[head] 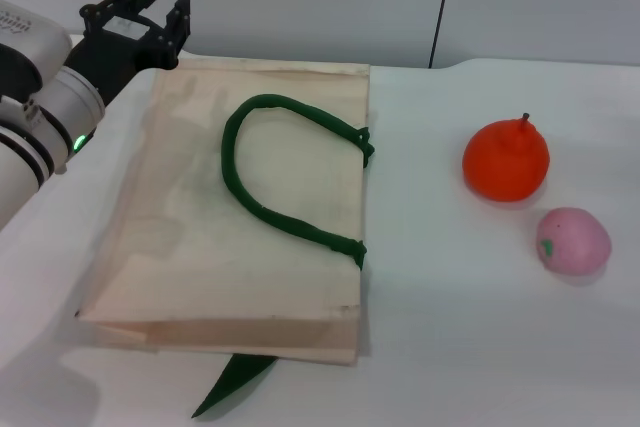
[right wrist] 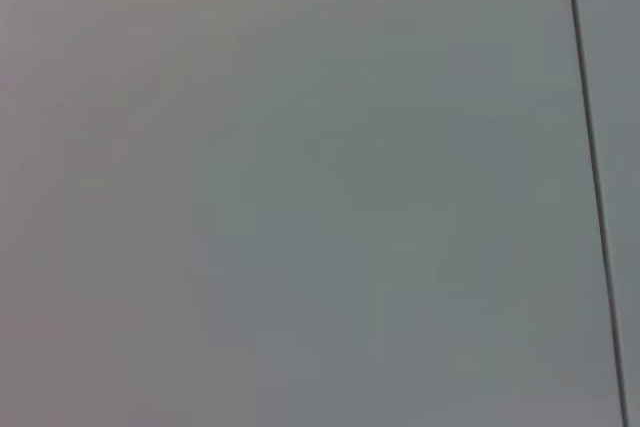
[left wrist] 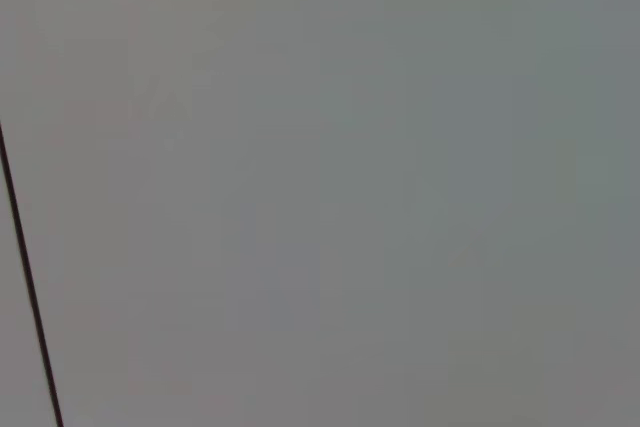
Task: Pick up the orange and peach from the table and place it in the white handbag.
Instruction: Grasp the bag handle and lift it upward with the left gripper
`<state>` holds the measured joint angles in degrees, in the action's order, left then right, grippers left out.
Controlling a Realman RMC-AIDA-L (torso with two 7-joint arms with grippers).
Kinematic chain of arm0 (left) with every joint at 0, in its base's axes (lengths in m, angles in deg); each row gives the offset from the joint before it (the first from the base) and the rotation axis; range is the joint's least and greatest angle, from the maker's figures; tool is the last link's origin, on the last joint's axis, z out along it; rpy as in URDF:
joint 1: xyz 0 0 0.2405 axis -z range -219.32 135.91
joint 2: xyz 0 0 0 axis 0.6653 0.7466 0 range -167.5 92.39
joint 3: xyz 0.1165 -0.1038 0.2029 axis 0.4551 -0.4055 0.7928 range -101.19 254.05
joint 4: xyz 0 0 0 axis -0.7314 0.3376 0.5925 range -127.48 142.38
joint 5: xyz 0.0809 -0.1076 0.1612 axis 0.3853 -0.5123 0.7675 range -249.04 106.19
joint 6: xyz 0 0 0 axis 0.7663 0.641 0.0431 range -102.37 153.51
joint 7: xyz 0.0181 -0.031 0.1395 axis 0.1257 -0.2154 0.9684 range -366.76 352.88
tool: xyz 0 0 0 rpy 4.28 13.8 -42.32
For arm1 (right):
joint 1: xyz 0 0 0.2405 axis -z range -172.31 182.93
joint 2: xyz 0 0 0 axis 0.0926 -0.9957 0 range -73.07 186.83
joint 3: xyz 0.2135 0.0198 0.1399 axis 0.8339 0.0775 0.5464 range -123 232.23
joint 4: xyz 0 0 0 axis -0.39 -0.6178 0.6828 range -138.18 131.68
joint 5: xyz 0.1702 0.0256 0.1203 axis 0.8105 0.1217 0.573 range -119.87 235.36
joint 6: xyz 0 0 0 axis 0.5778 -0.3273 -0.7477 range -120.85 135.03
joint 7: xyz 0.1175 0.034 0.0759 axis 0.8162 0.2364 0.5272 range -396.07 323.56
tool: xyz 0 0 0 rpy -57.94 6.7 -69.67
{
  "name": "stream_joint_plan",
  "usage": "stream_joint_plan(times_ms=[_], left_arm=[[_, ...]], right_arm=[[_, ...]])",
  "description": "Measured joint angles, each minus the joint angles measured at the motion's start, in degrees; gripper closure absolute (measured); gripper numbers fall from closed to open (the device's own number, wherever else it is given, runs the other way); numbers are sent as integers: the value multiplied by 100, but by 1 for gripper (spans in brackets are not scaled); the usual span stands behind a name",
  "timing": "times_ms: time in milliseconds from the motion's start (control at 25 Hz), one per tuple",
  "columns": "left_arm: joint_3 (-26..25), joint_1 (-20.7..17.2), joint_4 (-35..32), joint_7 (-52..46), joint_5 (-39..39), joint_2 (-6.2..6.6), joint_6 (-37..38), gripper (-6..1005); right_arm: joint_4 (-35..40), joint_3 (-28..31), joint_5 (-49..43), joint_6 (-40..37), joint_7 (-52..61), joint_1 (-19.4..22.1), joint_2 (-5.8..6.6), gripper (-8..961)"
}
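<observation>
White handbag [head: 200, 237] flat on table [head: 480, 327]; orange [head: 506, 160], peach [head: 573, 240] outside; left claw [head: 148, 9] released

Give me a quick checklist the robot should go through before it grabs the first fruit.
1. Orange free on the table, nothing on it: ok.
2. Peach apart from the orange: ok.
3. Bag open to take fruit: not ok, it lies flat.
4. Left gripper open: ok; it sits at the bag's far left corner, holding nothing.
5. Right gripper ready: cannot tell, not in view.
6. Handle clear of the bag's mouth: cannot tell.
</observation>
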<state>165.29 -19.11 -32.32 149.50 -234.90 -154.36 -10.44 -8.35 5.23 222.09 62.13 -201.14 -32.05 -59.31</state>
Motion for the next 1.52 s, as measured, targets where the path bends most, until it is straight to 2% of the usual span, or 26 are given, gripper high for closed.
stream_joint_plan(times_ms=[1000,1280,1400,1520], left_arm=[[0,54,27,0,14,9,13,578],[112,77,-34,-15,18,9,106,579],[301,80,-258,-7,22,9,478,578],[582,63,-766,-10,56,12,1455,578]], right_arm=[[28,-53,-8,-147,0,-43,14,105],[121,-53,-8,-406,0,-51,18,106],[123,-54,-8,-427,0,-52,18,106],[124,-54,-8,-430,1,-52,18,106]])
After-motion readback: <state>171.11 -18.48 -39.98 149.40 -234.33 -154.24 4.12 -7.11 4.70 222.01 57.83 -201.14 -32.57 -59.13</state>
